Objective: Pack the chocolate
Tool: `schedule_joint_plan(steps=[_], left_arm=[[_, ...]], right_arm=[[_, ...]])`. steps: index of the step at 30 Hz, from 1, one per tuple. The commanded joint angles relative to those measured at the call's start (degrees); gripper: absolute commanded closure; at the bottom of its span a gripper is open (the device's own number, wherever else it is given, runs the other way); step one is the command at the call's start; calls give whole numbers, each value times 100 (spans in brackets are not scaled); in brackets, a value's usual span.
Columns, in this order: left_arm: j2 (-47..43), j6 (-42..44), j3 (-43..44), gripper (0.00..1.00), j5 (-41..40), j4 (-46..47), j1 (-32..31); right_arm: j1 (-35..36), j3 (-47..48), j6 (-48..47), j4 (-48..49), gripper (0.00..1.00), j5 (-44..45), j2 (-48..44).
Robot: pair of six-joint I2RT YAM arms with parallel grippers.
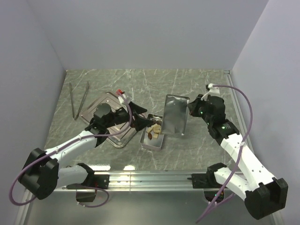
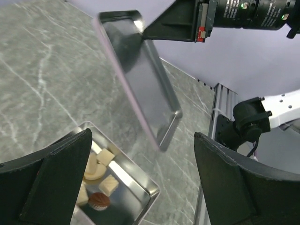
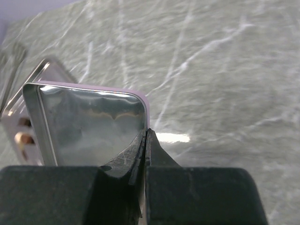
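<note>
Looks nearly done: the chocolate [image 1: 153, 131] sits in the tin [image 1: 151, 146] right below my left tool [image 1: 139, 123], which hangs wide open. My right tool [image 3: 145, 137] pinches the lid [image 3: 89, 122] by its edge, tilted beside the tin. I reckon only closing is left.

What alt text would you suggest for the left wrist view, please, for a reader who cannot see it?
The right gripper holds a silver tin lid tilted steeply over a grey marbled table. At lower left sits the open tin with cream and brown chocolate pieces inside, framed by the wide-open left gripper in the foreground.
</note>
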Motion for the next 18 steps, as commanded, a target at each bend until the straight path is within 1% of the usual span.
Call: schedule_joint_plan(steps=[1, 6, 9, 16, 18], left_arm=[[233, 252, 368, 5, -198, 127, -394], [444, 383, 482, 4, -612, 40, -641], [594, 375, 527, 4, -709, 30, -703], [936, 454, 702, 4, -1192, -128, -931], [963, 454, 702, 4, -1175, -84, -958]], right_arm=[[380, 134, 9, 395, 100, -98, 68], [872, 292, 17, 536, 100, -62, 271], [1075, 319, 26, 615, 100, -62, 280], [1339, 310, 35, 677, 100, -62, 139], [1374, 301, 35, 703, 100, -62, 121]])
